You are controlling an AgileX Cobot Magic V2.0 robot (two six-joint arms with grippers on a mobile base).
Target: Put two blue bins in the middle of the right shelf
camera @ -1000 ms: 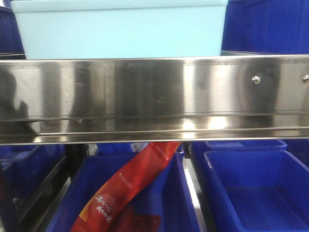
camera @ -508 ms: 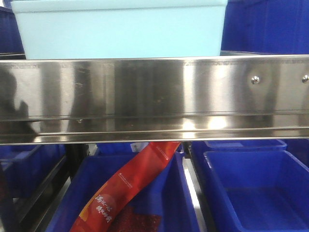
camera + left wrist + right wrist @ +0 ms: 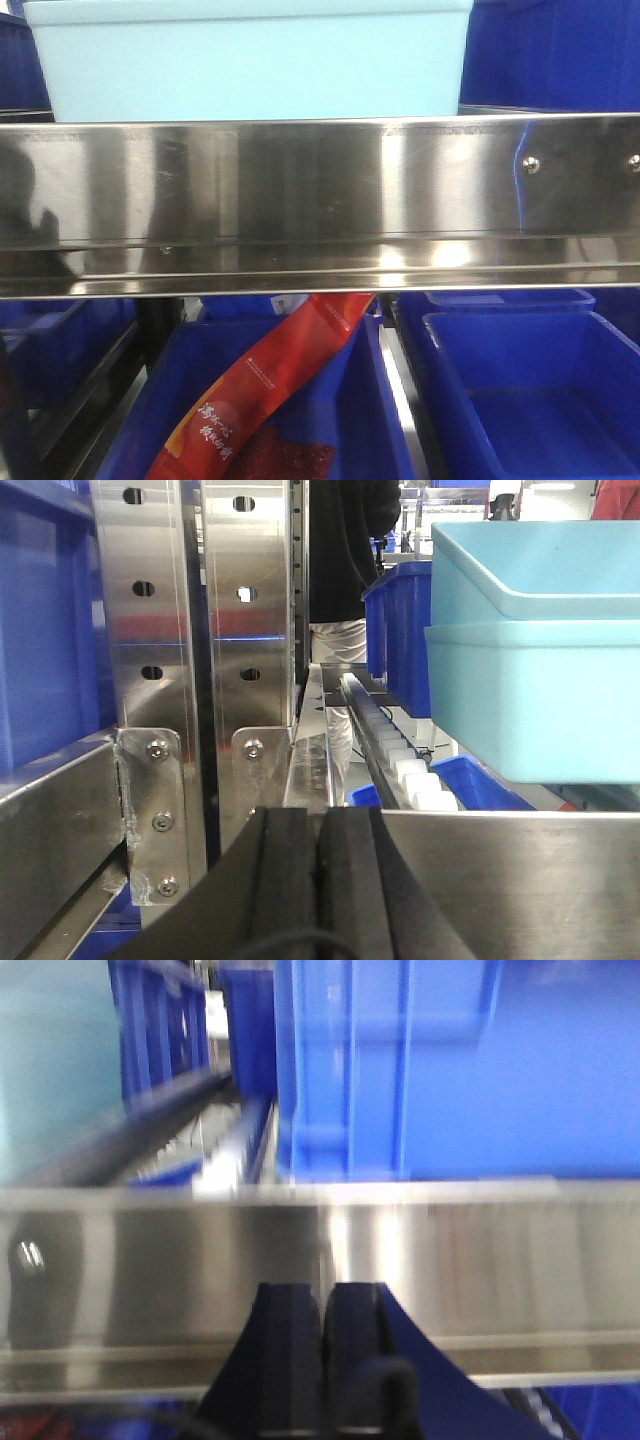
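Observation:
A pale blue bin (image 3: 250, 60) stands on the right shelf middle, just behind its wide steel front rail (image 3: 320, 200). From the left wrist view it is two blue bins, one (image 3: 535, 570) nested inside the other (image 3: 535, 700), resting on the roller track (image 3: 400, 765). My left gripper (image 3: 320, 825) is shut and empty, low in front of the rail, left of the bins. My right gripper (image 3: 322, 1305) is also shut and empty before the blurred rail (image 3: 450, 1260), with a pale bin wall (image 3: 50, 1060) to its upper left.
Dark royal-blue bins (image 3: 520, 390) sit on the level below, one holding a red packet (image 3: 270, 380). Another dark blue bin (image 3: 450, 1060) stands on the shelf right of the pale ones. Perforated steel uprights (image 3: 150, 630) rise at the left.
The bins and rail have not moved. Only a blue streak of light near the bolt at the rail's right end has appeared.

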